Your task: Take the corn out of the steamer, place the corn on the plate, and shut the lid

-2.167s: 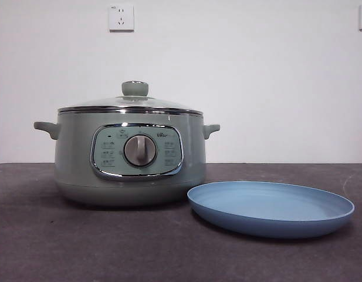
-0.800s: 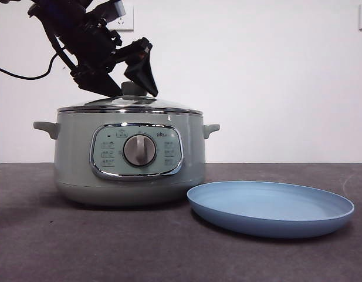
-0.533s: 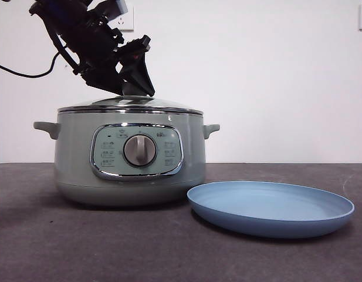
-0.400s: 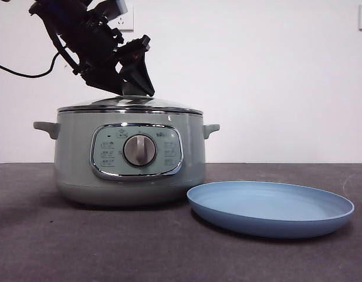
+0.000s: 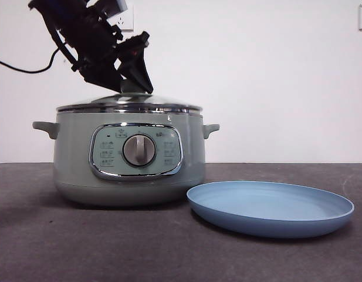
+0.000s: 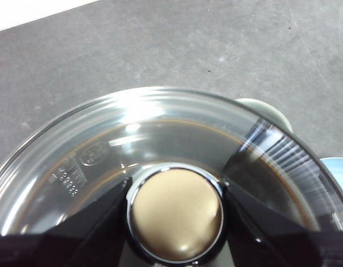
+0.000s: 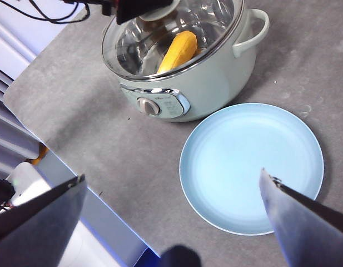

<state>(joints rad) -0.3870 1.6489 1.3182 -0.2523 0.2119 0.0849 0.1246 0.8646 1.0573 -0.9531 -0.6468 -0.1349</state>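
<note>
The sage-green steamer [image 5: 128, 176] stands on the table at the left. The glass lid [image 5: 131, 103] rests on it. My left gripper [image 5: 134, 82] comes down from the upper left and is shut on the lid's knob [image 6: 177, 214], one jaw on each side. The corn [image 7: 178, 50] lies inside the steamer [image 7: 215, 72] and shows yellow through the lid [image 7: 210, 22] in the right wrist view. The light-blue plate [image 5: 269, 208] lies empty to the right of the steamer. My right gripper [image 7: 172, 175] is open, high above the plate [image 7: 252, 167].
The table is dark grey, and its edge [image 7: 76, 172] runs some way from the steamer's front in the right wrist view. A white wall with a socket [image 5: 123, 17] stands behind. A black cable [image 5: 28, 69] hangs from the left arm.
The left arm came in from the upper left, lowered its jaws around the lid's knob and shut on it. It now sits slightly higher, and the lid rim has barely risen.
</note>
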